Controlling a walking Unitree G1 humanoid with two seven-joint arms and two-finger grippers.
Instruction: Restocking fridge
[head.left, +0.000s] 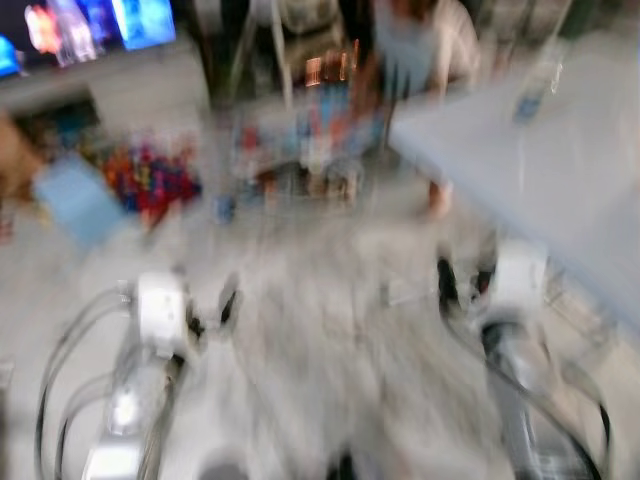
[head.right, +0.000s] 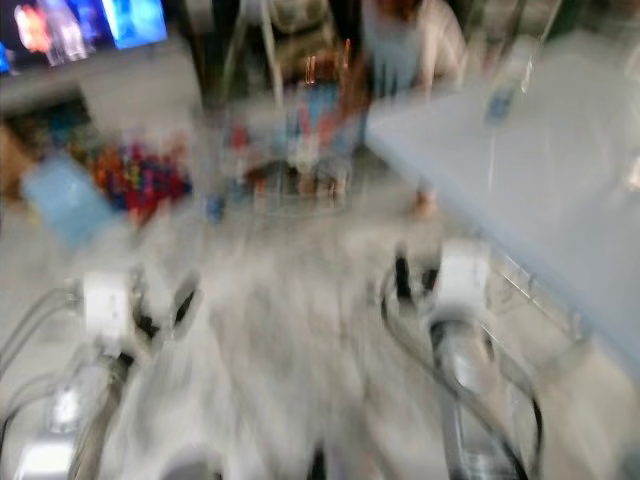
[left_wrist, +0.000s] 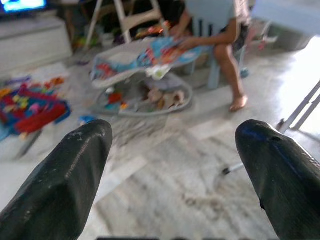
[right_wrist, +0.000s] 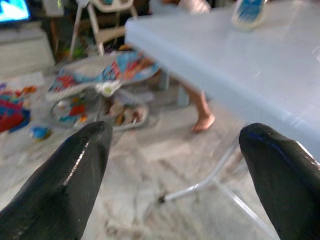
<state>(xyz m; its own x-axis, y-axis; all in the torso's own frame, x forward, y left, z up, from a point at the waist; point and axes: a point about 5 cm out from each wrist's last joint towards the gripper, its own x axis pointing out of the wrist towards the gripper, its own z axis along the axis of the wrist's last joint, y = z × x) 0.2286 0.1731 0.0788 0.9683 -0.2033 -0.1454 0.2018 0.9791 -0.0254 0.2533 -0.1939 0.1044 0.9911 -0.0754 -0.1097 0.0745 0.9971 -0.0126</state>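
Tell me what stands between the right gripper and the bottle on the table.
Nothing visible blocks it. The right gripper, fingers open and empty, is held about level with the light blue table, beside its edge. The bottle stands on the tabletop further back. The person sits beyond the table, out of the way.

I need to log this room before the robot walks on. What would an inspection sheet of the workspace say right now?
Surface: pale marbled floor; light blue folding table on the robot's right.
Job's things: nothing seen; no fridge in view. One bottle stands on the table.
Clutter: baby bouncer with small toys under it; pile of coloured toys on the floor to the left.
Grippers: left gripper open, empty; right gripper open, empty, near the table's edge.
Cables: loops beside both arms.
Surroundings: person seated behind the bouncer, barefoot; lit screen at back left. Head views are blurred.
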